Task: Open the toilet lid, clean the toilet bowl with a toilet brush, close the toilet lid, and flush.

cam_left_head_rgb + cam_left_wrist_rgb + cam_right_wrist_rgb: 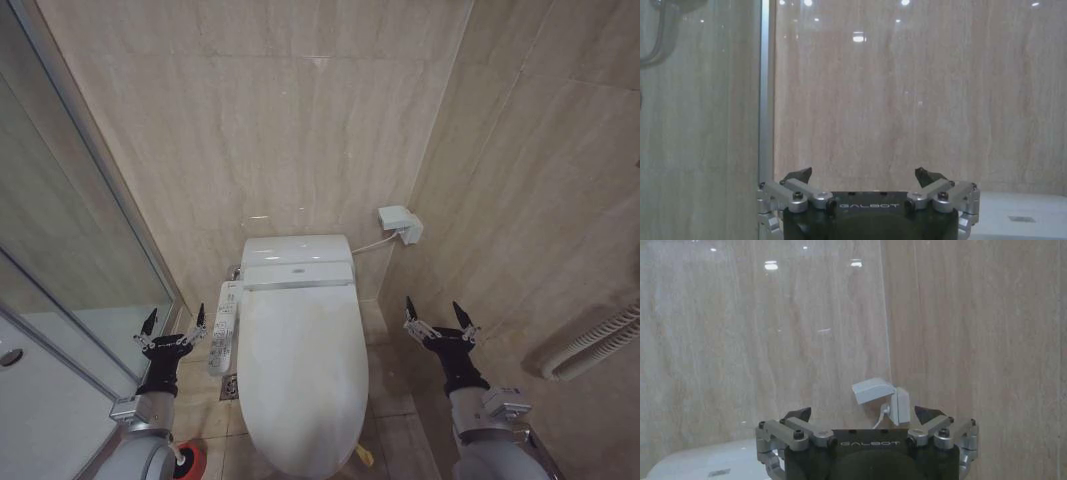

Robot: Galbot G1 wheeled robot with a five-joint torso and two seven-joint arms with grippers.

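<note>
Overhead, beige marble-look wall tiles (260, 110) enclose the stall; glass shower partition (60, 250) at 9 o'clock. Glossy white oval toilet lid (300, 370) lies closed, centre. Left claw (174, 322) at 8 o'clock, right claw (440, 316) at 4 o'clock, both released, empty. Small round red cup holder (190, 462) at 7 o'clock on the floor.

A white wall box (400, 222) (cable attached), glass shower screen (60, 250), floor drain (230, 386).

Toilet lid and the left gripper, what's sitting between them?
In the head view, the white button panel on the toilet's side lies between the open left gripper and the closed toilet lid.
</note>
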